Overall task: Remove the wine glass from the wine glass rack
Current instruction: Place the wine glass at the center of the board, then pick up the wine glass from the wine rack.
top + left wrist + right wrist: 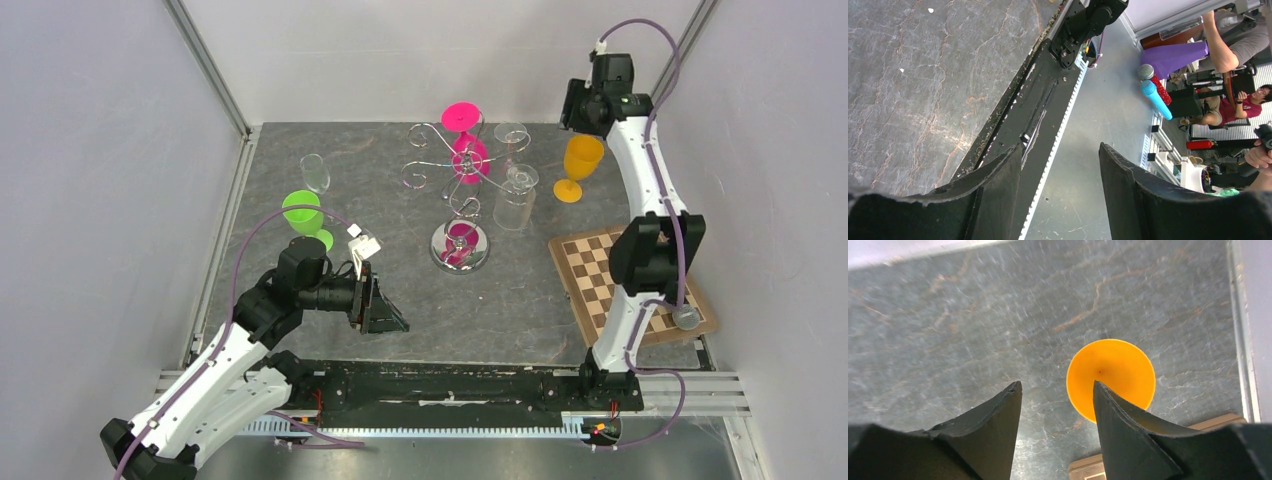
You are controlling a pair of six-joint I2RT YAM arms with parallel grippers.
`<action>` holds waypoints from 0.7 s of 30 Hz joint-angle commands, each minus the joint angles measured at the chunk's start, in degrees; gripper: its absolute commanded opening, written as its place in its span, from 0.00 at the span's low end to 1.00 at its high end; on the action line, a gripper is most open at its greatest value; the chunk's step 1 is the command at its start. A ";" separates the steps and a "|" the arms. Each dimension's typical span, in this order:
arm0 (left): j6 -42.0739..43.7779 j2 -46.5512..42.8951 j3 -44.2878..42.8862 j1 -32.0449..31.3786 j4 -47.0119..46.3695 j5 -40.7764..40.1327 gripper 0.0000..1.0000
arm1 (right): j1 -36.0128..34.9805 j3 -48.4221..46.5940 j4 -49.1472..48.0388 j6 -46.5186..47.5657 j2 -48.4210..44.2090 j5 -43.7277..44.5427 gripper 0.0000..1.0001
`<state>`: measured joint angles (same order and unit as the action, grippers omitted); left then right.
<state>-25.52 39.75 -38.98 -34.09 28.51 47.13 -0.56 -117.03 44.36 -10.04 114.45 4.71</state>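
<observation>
Top external: high above and behind both arm bases, looking down and forward over the whole table (400, 300) from far off.
Left wrist: just behind the left gripper (1060, 150), facing past its fingertips across the black base rail (1033, 100) into the room beyond.
Right wrist: just behind the right gripper (1055, 385), facing straight down, with the orange glass (1110, 375) close below its fingertips.
Shared: top external and left wrist both show the black base rail; top external and right wrist both show the orange glass.

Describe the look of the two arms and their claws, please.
Both arms have white curved shells with black joint blocks: the left arm and the right arm. A purple cable loops along each. The left claw and right claw have two black wedge-shaped fingers each.
</observation>
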 commanded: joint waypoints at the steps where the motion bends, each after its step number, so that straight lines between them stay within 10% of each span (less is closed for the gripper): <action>1: -1.33 -0.11 0.15 0.30 -2.23 1.57 0.65 | 0.26 -0.28 -4.97 -1.35 -8.72 -1.49 0.57; 21: -1.39 0.77 0.09 0.25 -1.75 1.34 0.65 | 0.21 23.51 -16.35 -7.17 -36.57 -21.31 0.68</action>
<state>-25.54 40.91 -38.98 -34.09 28.56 47.13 -0.51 -95.90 33.41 -14.81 83.94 -9.78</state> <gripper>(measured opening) 0.648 0.669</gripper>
